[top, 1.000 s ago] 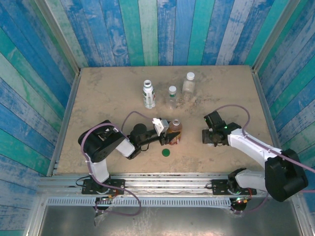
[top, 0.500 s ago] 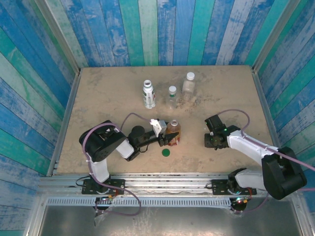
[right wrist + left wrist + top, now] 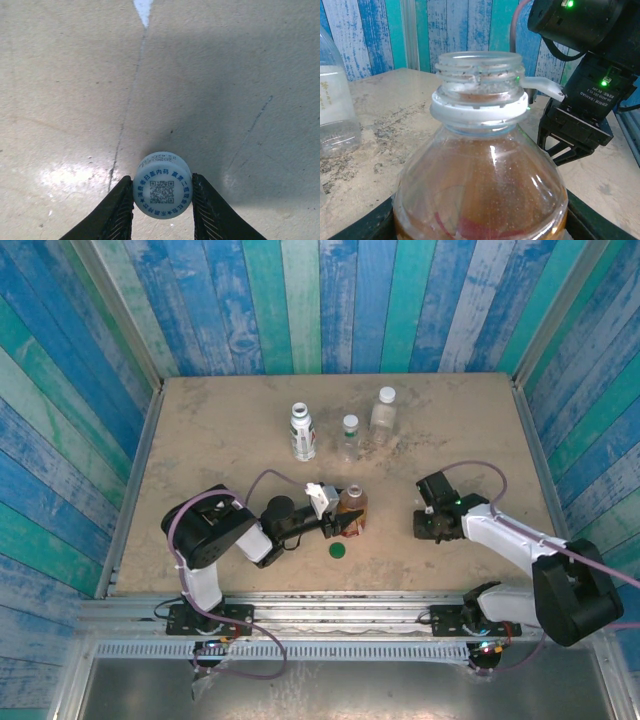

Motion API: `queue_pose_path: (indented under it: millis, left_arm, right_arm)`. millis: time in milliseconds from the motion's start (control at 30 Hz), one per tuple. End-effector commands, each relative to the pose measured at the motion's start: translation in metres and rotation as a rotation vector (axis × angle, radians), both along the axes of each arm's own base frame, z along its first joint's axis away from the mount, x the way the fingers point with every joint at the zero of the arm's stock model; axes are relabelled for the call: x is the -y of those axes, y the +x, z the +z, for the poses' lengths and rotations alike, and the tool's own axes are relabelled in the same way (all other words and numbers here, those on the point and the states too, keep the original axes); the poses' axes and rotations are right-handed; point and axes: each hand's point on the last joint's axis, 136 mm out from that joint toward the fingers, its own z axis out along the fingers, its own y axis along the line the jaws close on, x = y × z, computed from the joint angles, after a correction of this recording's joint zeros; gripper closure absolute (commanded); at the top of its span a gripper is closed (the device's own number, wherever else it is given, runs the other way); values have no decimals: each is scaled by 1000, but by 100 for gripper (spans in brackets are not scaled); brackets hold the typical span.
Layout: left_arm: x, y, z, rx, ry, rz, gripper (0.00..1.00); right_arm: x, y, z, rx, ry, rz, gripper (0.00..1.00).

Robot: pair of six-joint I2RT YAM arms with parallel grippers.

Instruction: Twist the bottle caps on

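A white cap (image 3: 162,186) printed with a QR code ringed in blue Chinese characters is pinched by the right gripper (image 3: 162,194), at 3 o'clock of the uncapped amber-liquid bottle (image 3: 480,165). That bottle is clasped upright by the left gripper (image 3: 345,521), with the dark green cap (image 3: 338,550) lying at its 6 o'clock. Compared with a second earlier, the right gripper is found slightly nearer 6 o'clock.

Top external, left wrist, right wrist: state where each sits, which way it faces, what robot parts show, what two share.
Top external: above, behind the bases, looking down on the table; left arm and right arm show.
Left wrist: on the left arm, level, facing the uncapped amber bottle, right arm beyond; left fingers edge the bottom.
Right wrist: on the right arm, facing down at the table; right fingers pinch a white cap.
Shared: top external and left wrist both show the amber bottle.
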Motion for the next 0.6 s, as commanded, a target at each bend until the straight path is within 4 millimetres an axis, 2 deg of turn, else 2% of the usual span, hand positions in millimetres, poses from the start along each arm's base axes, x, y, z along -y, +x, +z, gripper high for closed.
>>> queue_pose_path:
  millis: [0, 200, 333, 567]
  left_arm:
    - [3, -4, -22, -31, 53, -21, 45]
    - [2, -4, -24, -32, 62, -22, 45]
    - [3, -4, -24, -31, 64, -22, 45]
    - [3, -4, -23, -22, 63, -23, 45]
  right_arm:
    - [-8, 2, 11, 5, 20, 50, 67]
    - [-23, 5, 3, -10, 45, 89, 68]
    - [-26, 3, -7, -45, 9, 110, 67]
    - [-41, 12, 21, 19, -23, 192, 67]
